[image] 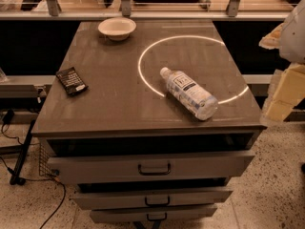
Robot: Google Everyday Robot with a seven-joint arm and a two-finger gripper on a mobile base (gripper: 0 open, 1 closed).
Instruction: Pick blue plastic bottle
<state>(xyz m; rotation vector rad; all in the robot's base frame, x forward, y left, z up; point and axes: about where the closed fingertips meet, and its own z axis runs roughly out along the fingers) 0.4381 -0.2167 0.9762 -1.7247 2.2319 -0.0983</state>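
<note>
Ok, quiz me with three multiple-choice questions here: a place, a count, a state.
1. Where is the white bowl on the cabinet top? A far left B near right C centre
2. How many drawer handles show? A one B three C five
3. How is the blue plastic bottle? A upright B lying on its side C inside the bowl
Answers: 1 A, it sits at the far left. 2 B, three handles stack down the front. 3 B, it lies flat; the gripper is beyond the right edge, apart from it.
</note>
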